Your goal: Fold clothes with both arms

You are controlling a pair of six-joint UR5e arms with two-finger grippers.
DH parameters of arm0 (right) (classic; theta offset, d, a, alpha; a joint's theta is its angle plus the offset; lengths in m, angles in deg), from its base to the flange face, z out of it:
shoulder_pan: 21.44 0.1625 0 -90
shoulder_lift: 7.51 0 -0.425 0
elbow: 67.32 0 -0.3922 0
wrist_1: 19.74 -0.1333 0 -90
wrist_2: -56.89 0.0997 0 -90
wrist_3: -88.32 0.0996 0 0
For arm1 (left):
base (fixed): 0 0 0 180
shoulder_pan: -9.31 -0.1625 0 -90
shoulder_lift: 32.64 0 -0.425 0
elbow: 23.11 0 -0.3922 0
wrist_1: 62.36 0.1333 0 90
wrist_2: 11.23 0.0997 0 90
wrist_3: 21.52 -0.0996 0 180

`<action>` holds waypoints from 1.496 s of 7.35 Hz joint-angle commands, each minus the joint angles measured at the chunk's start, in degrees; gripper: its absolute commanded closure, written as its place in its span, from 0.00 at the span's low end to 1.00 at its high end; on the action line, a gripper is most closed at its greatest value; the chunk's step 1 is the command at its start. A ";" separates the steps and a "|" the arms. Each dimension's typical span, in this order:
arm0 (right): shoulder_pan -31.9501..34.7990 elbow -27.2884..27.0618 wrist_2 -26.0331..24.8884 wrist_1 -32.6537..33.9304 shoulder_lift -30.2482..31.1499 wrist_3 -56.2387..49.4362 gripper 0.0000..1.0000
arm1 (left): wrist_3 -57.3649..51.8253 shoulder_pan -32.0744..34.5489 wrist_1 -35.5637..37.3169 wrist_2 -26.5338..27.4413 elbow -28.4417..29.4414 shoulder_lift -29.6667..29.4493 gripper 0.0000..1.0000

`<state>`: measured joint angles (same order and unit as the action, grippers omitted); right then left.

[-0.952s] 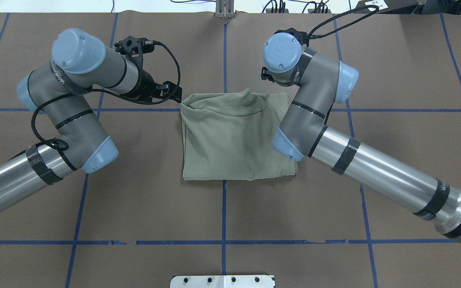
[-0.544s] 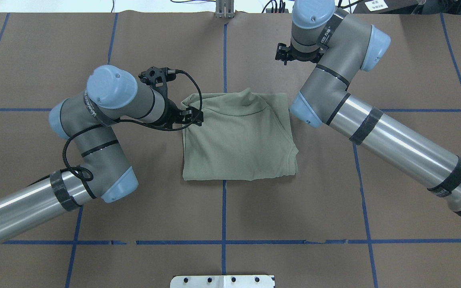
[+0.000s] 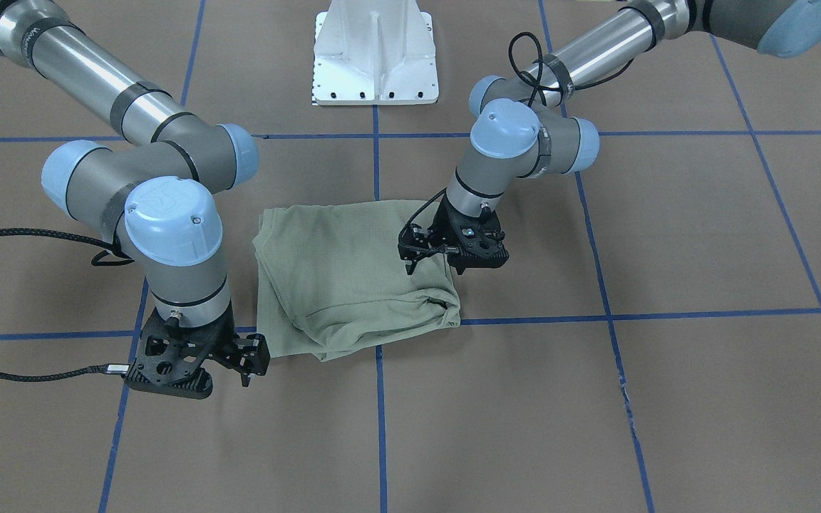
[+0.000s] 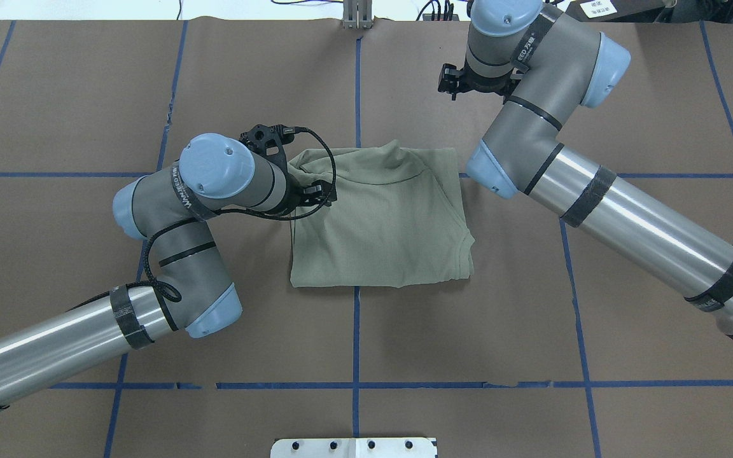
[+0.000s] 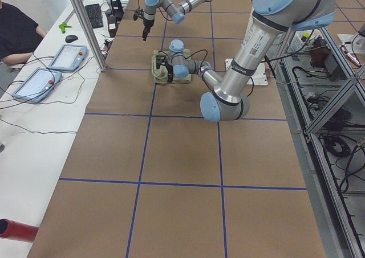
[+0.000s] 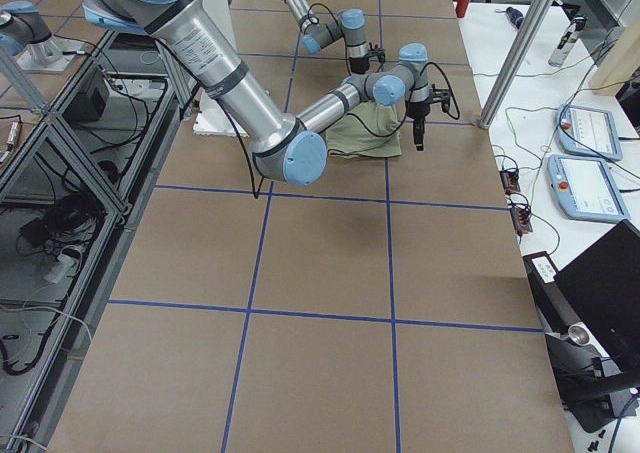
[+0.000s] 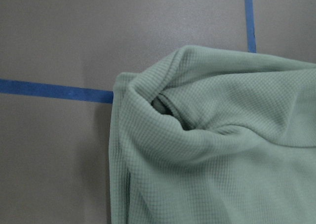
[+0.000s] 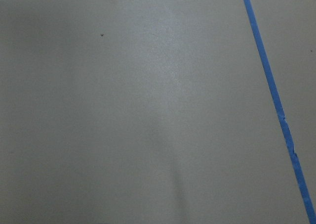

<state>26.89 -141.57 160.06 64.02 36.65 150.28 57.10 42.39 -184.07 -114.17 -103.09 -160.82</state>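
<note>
At the left of the overhead view, the left arm (image 4: 207, 191) comes in from the lower left corner and bends so that its left fingers (image 4: 317, 189) hang over the upper left corner of the shirt (image 4: 385, 229). We think it stands there because this corner is not flat. In the left wrist view the cloth is bunched into a soft hump with a dark gap under it, and such a corner must be gripped or pressed down before the fold is clean. These fingers are wide open. The cloth lies on the surface and nothing looks lifted, so we judge that they hold nothing.

In the middle of the frame the shirt rests on the brown surface (image 4: 532, 305), folded into a nearly square packet. Its collar (image 4: 373, 180) side is toward the top edge, and it lies across the vertical blue tape line (image 4: 356, 331). The packet looks almost finished.

At the upper right, the right arm (image 4: 595, 197) is held away, with its right fingers (image 4: 450, 81) well apart from the shirt. The right wrist view shows only bare surface, so they carry nothing; they are wide open. We suppose it keeps clear to leave room.
</note>
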 commanded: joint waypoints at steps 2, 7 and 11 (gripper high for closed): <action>0.00 -3.61 0.01 0.00 2.59 0.18 0.00 | 2.16 1.80 0.33 5.01 4.20 -1.45 0.00; 0.00 -3.80 0.19 0.09 3.39 -0.35 0.00 | 1.73 8.12 0.15 7.06 11.26 -5.59 0.00; 10.51 -5.55 13.95 0.96 8.90 -23.02 0.00 | -22.89 19.43 4.25 -14.26 -4.87 5.80 0.00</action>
<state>32.50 -145.88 168.79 64.85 42.24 137.53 44.10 57.52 -182.70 -122.00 -101.48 -159.88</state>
